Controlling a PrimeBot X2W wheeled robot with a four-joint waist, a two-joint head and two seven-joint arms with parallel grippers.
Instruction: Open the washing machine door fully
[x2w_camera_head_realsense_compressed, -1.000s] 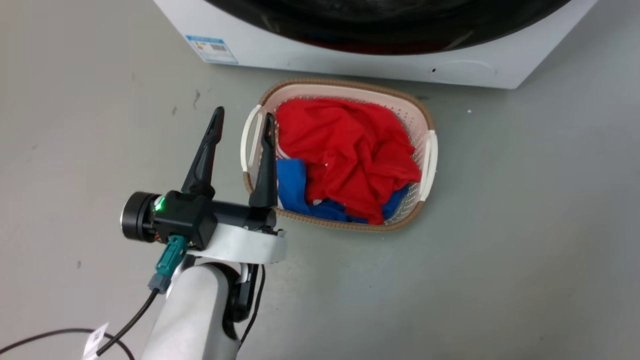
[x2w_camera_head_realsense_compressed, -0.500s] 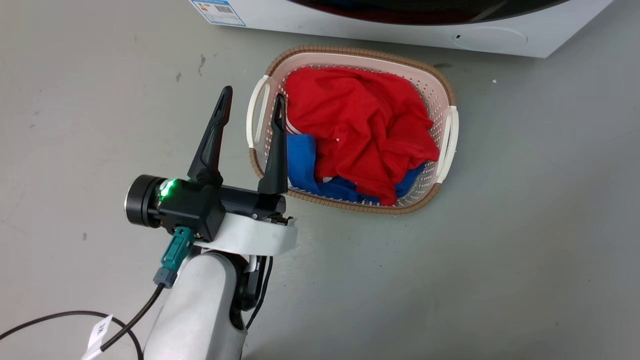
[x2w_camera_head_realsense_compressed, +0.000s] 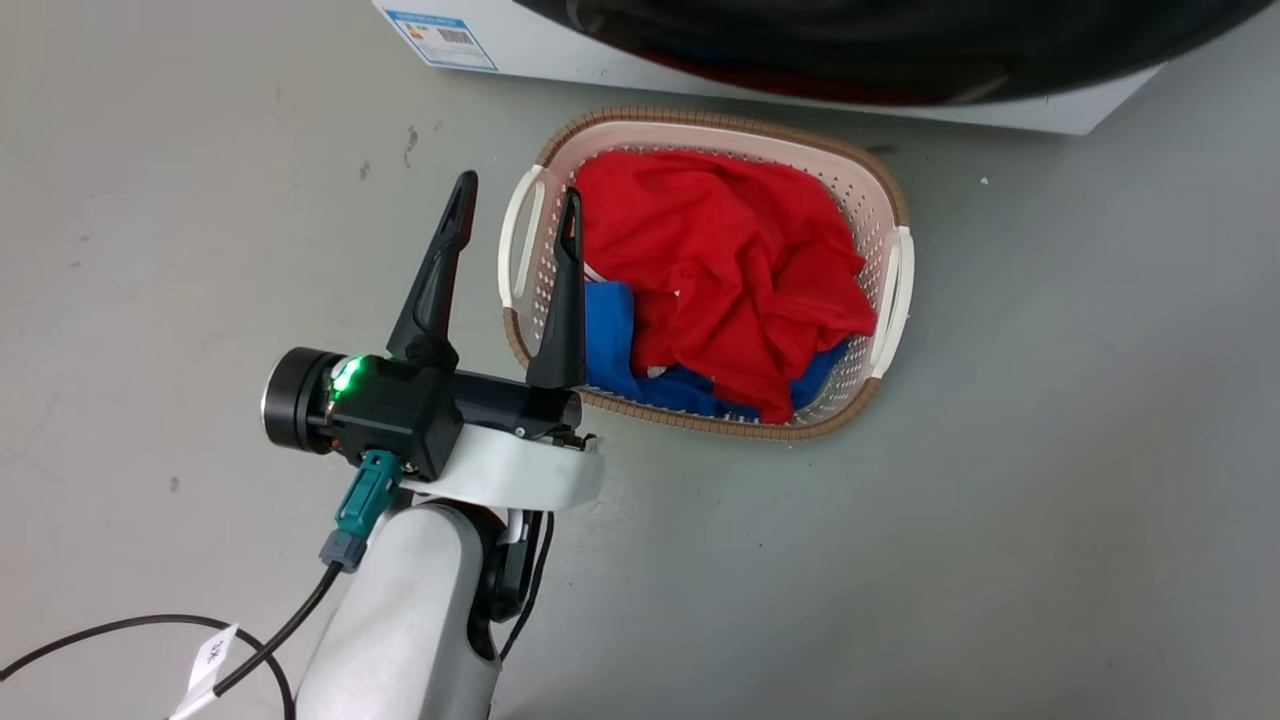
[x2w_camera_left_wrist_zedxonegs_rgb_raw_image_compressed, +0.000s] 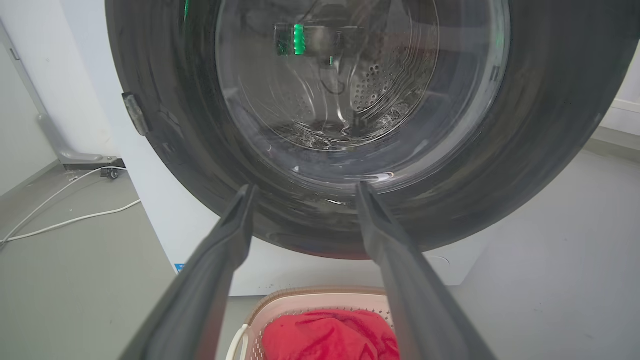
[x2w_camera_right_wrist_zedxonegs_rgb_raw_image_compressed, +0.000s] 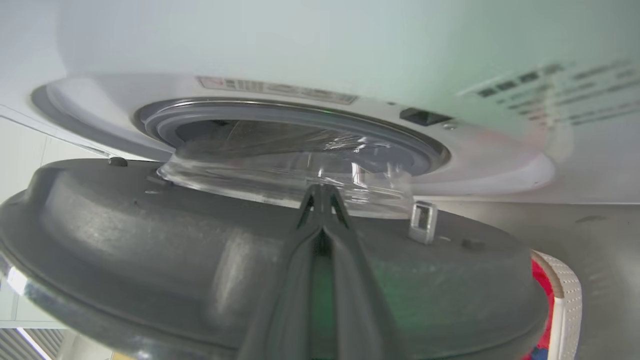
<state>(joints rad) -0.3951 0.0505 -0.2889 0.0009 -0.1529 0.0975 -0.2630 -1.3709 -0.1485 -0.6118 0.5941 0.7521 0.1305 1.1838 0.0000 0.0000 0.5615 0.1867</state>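
Washing machine door (x2w_camera_head_realsense_compressed: 850, 50), glossy black, crosses the top of my head view, above a laundry basket (x2w_camera_head_realsense_compressed: 720, 128). My left gripper (x2w_camera_head_realsense_compressed: 518, 190) hangs by the basket's handle, fingers spread wide and empty. On the left wrist, the door's front faces me beyond those fingers. On the right wrist, the door stands ajar from the machine front (x2w_camera_right_wrist_zedxonegs_rgb_raw_image_compressed: 480, 165). My right gripper (x2w_camera_right_wrist_zedxonegs_rgb_raw_image_compressed: 321, 189) is pinched closed, with its tips at the glass bowl (x2w_camera_right_wrist_zedxonegs_rgb_raw_image_compressed: 240, 177).

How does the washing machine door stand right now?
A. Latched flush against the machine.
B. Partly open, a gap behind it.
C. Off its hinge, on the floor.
B: in the right wrist view the washing machine door stands away from the machine front, its inner side and glass bowl exposed, with the right gripper shut behind it.
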